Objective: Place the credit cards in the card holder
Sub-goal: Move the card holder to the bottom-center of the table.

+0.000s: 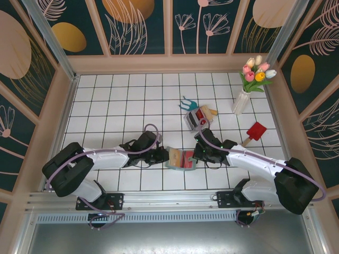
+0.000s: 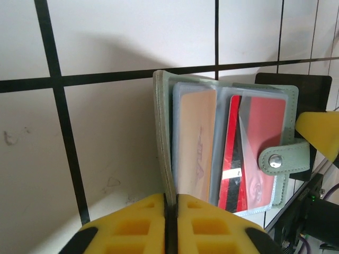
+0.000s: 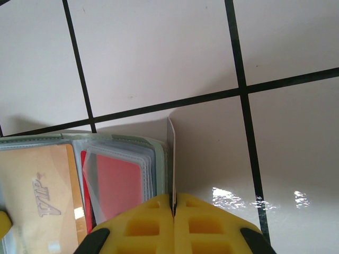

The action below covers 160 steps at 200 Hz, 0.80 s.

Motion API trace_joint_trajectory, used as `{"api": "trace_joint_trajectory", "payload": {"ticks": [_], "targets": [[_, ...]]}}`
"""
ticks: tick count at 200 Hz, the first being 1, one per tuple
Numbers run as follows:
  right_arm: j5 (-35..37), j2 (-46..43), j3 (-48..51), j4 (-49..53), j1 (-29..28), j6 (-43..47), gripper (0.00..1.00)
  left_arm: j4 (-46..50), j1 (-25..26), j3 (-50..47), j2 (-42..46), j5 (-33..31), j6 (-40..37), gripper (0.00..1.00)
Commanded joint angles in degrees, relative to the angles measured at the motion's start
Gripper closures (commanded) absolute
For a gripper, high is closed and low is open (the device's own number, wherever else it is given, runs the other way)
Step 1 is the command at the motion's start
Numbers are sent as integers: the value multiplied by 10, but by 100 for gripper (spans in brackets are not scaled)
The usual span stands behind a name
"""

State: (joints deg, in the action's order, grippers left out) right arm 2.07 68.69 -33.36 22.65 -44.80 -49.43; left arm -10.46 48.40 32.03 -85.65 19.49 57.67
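Note:
The sage-green card holder [image 1: 181, 159] lies open between both grippers, near the table's front. My left gripper [image 2: 170, 203] is shut on the edge of its left cover [image 2: 163, 137]. Inside its clear sleeves sit an orange card [image 2: 196, 143], a red-and-black card [image 2: 231, 159] and a red card [image 2: 262, 132]. My right gripper [image 3: 173, 203] is shut on a thin black card [image 3: 170, 153], held edge-on against the card holder's right edge [image 3: 160, 159]. From the left wrist that black card [image 2: 317, 92] shows behind the snap tab [image 2: 275, 161].
A clear rack of upright cards [image 1: 197, 117] stands behind the card holder, with a teal object [image 1: 186, 103] beyond it. A red trowel [image 1: 255, 132] lies at the right. A white vase of tulips [image 1: 242, 100] is at the back right. Wooden walls enclose the tiled table.

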Motion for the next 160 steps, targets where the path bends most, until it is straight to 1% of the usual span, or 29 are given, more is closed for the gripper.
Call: {"api": "trace_joint_trajectory", "payload": {"ticks": [1, 21, 32, 59, 84, 96, 110, 119, 133, 160], "targets": [[15, 7, 2, 12, 0, 8, 100, -21, 4, -8, 28, -2, 2, 91], [42, 5, -14, 36, 1, 13, 100, -23, 4, -11, 56, -17, 5, 91], [54, 6, -23, 45, 1, 17, 100, -30, 4, -12, 70, -19, 5, 93], [70, 9, -40, 54, 5, 28, 100, -38, 4, -18, 102, -34, 12, 96], [115, 8, -73, 76, 6, 34, 100, -26, 4, -28, 125, -71, 26, 97], [143, 0, -94, 86, 6, 32, 100, -13, 4, -29, 135, -95, 30, 95], [168, -9, -118, 84, 5, 33, 100, -6, 4, -31, 142, -114, 31, 95], [160, -13, -126, 64, 3, 44, 100, -13, 4, -31, 144, -120, 36, 93], [123, -14, -127, 6, -8, 60, 100, -42, 4, -38, 142, -112, 46, 88], [39, 11, -103, -110, -24, 45, 100, -94, 4, -52, 124, -95, 70, 88]]}}
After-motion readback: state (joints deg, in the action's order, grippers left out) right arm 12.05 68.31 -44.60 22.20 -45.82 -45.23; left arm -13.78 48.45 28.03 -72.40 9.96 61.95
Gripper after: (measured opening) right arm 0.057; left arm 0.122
